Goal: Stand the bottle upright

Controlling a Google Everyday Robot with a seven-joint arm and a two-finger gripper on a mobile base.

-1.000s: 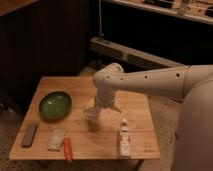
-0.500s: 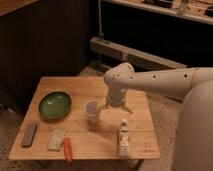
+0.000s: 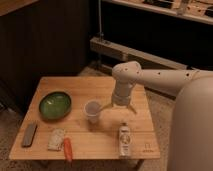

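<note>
A low wooden counter (image 3: 85, 86) stands in a dim room, and the bottle (image 3: 124, 141) lies on its side near its front right edge. The gripper (image 3: 119, 109) hangs just behind it, beside the cup (image 3: 92, 110). The fingers are spread wide and empty, and the arm is bent steeply downward. This looks like the approach step. Next the gripper must come forward and down over the bottle.

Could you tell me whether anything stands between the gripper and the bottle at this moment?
Nothing visible does. The gripper hangs above the table just behind the bottle, with only bare wood between them. The cup sits to the side, toward the green bowl, outside that path.
</note>
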